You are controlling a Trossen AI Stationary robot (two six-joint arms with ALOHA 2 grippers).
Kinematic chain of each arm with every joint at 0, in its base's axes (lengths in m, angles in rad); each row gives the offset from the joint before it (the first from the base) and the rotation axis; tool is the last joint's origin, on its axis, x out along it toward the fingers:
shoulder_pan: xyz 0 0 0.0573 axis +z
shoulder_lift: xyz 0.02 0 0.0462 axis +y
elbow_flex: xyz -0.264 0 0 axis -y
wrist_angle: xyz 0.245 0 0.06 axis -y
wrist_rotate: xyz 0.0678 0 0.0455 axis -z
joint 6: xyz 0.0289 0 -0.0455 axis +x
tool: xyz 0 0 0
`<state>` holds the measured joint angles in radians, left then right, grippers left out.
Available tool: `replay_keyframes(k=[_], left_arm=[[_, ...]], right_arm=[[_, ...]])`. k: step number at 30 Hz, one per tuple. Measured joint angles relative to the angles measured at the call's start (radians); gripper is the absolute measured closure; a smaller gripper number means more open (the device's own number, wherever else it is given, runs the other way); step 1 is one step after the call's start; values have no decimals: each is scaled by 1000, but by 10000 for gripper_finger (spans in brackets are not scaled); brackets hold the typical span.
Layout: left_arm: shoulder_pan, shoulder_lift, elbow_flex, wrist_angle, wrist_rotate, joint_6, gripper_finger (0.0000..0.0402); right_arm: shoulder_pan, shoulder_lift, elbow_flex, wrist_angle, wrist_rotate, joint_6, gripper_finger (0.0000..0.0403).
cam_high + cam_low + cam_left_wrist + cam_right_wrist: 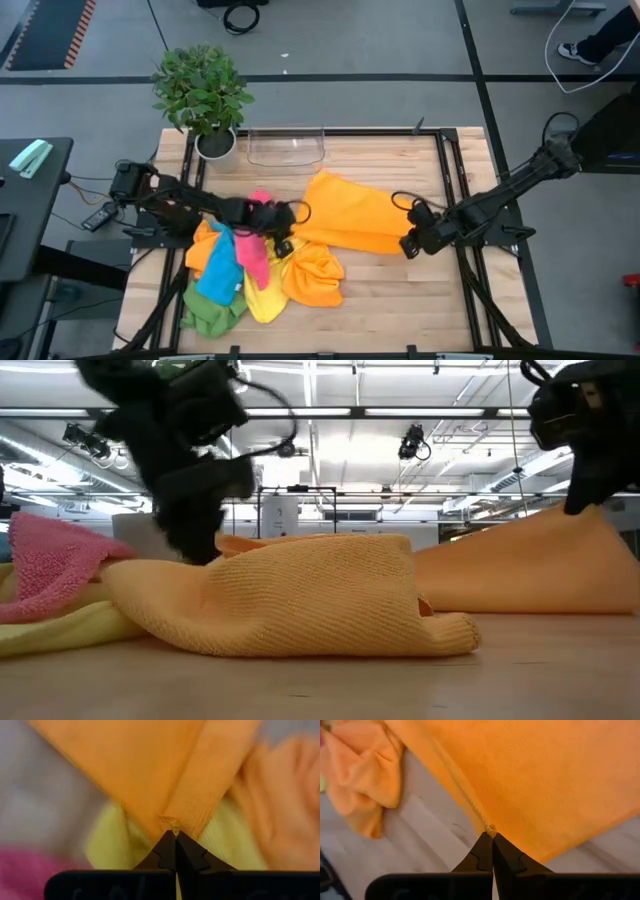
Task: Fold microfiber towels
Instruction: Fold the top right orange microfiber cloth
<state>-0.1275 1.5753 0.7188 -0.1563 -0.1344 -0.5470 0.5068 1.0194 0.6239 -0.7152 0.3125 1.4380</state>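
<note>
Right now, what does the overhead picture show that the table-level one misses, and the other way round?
Only the high view shows the potted plant, the clear tray, the blue towel and green towel, and that the left gripper and right gripper each pinch a corner of the spread orange towel. Only the low view shows the ceiling lights. Both show the pink towel and the crumpled orange towel.

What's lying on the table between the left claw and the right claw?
In the high view, the spread orange towel spans the stretch between the left claw and the right claw; each is shut on a corner of it, as both wrist views show.
</note>
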Motion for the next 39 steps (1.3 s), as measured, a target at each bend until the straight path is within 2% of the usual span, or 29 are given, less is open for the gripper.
replay_keyframes(k=[5, 7, 10, 13, 17, 19, 22, 25, 27, 33, 39], left_arm=[[-120, -110, -131, 31, -3, -126, 397], [-175, -183, -173, 18, 0, -175, 397], [-237, -282, -196, 29, 0, -216, 397], [-244, -354, -188, 28, -47, -193, 397], [-172, -391, -146, 37, -178, -130, 397], [-116, -390, -131, 31, -209, -115, 397], [-20, -363, -115, 42, -218, -99, 397], [70, -324, -117, 43, -221, -91, 397], [123, -298, -119, 40, -220, -85, 397], [222, -182, -117, 173, -166, -43, 397], [257, -111, -116, 219, -164, -49, 397]], right_arm=[[33, 158, 3, 267, -29, 42, 400], [68, 216, 28, 321, -32, 87, 400], [121, 275, 89, 288, -35, 141, 400], [147, 290, 142, 181, -26, 176, 400], [138, 261, 185, -17, 54, 222, 400], [115, 239, 190, -99, 87, 249, 400], [46, 209, 183, -229, 118, 270, 400], [-64, 202, 162, -271, 124, 179, 400], [-150, 207, 152, -257, 126, 82, 400], [-360, 223, 109, -232, 134, -151, 400], [-481, 224, 42, -53, 86, -329, 400]])
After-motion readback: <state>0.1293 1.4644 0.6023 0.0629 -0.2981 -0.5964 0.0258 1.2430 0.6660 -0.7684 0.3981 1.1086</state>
